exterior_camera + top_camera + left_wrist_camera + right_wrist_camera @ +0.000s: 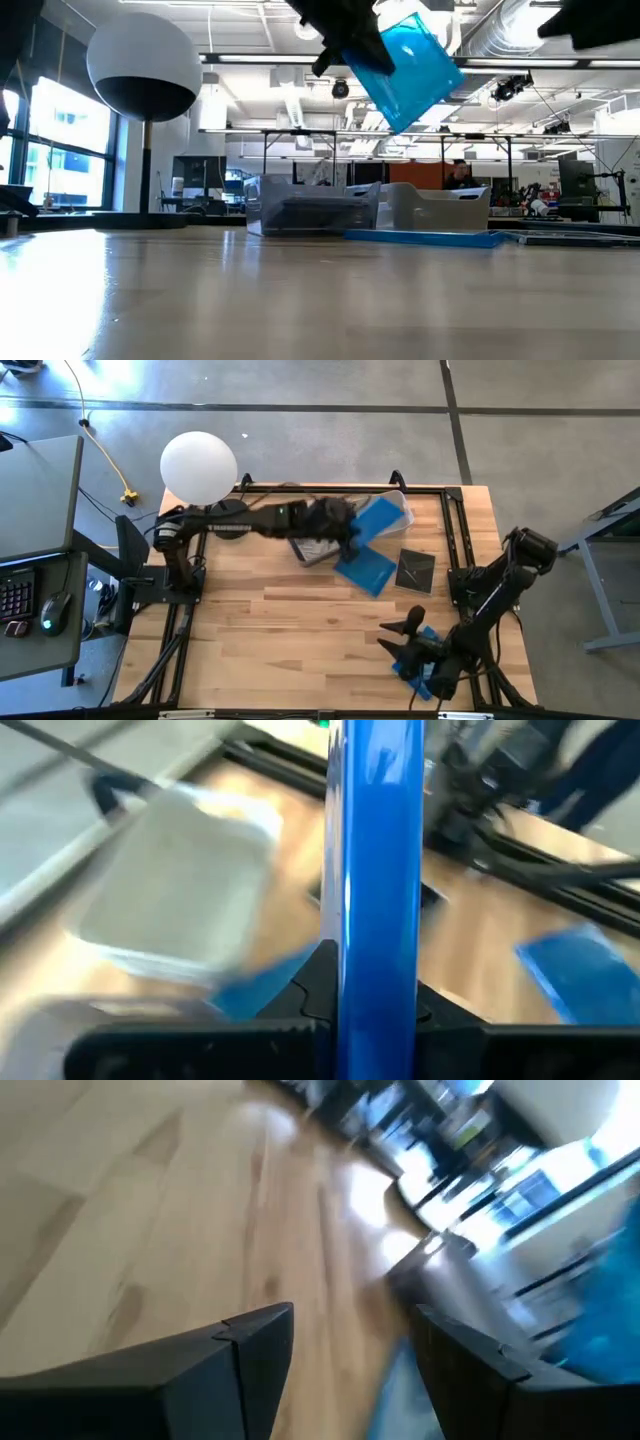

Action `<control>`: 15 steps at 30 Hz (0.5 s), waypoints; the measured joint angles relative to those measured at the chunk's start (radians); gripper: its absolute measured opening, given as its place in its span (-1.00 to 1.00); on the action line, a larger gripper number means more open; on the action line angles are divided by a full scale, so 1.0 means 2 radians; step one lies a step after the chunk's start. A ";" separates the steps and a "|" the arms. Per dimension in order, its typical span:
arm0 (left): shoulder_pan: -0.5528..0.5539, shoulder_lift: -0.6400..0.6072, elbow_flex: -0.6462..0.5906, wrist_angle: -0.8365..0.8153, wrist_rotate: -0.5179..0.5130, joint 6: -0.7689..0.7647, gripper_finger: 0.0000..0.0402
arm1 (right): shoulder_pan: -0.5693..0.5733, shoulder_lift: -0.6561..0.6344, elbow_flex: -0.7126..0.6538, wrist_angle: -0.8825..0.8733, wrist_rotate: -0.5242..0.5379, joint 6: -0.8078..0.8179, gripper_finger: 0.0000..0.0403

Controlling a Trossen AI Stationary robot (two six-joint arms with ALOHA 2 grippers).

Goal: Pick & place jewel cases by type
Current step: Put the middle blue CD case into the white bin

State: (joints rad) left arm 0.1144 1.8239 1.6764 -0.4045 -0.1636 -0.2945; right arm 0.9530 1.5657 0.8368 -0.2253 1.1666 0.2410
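**Left arm has a blue case up in the air, right arm waits open**

We see the left gripper (345, 530) clamped on a blue jewel case (405, 65), gripping it by one edge so the case hangs tilted, well clear of the bench (260, 630). In the left wrist view the case (380, 870) runs edge-on between the dark fingers (318, 982), which sit tight against it. We judge the edge grip is used because the case is thin and flat, so a pinch across its thickness is the only easy hold.

It hangs over the far middle of the bench, by the two small tubs: a grey tub (310, 210) and a clear tub (440, 205), side by side near the far edge. We judge the tubs are the sorting bins, one per type, so this looks like the carry step, case not yet placed.

A second blue case (365, 570) lies flat just in front of the tubs, with a dark case (416, 570) beside it, toward the right edge. Another blue case (425, 665) lies near the near right corner, partly under the right arm.

The right gripper (345, 1350) hovers well above that near right corner, jaws apart, holding nothing. We judge it is staged next to that corner case for its own pick.

Other cases: cannot tell, the left arm hides the tub contents.
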 joint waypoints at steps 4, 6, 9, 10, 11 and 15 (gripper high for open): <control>0.043 0.031 0.029 -0.003 0.012 0.046 -0.90 | -0.010 -0.013 0.000 -0.082 -0.047 0.103 -0.02; 0.064 0.052 0.045 -0.003 0.014 0.059 -0.90 | -0.014 -0.013 0.000 -0.112 -0.056 0.140 -0.02; 0.089 0.094 0.080 0.010 0.019 0.082 -0.90 | -0.019 -0.014 0.000 -0.137 -0.070 0.170 -0.02; 0.096 0.105 0.091 0.000 0.019 0.092 -0.90 | -0.020 -0.014 0.000 -0.143 -0.074 0.174 -0.02; 0.101 0.118 0.103 -0.001 0.019 0.103 -0.90 | -0.022 -0.014 0.000 -0.145 -0.081 0.180 -0.02; 0.116 0.154 0.141 0.006 0.021 0.135 -0.90 | -0.022 -0.014 0.000 -0.162 -0.111 0.203 -0.02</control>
State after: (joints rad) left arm 0.3461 2.1313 1.9583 -0.3924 -0.1212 -0.0252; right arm 0.9092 1.5368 0.8368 -0.5498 0.9452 0.6469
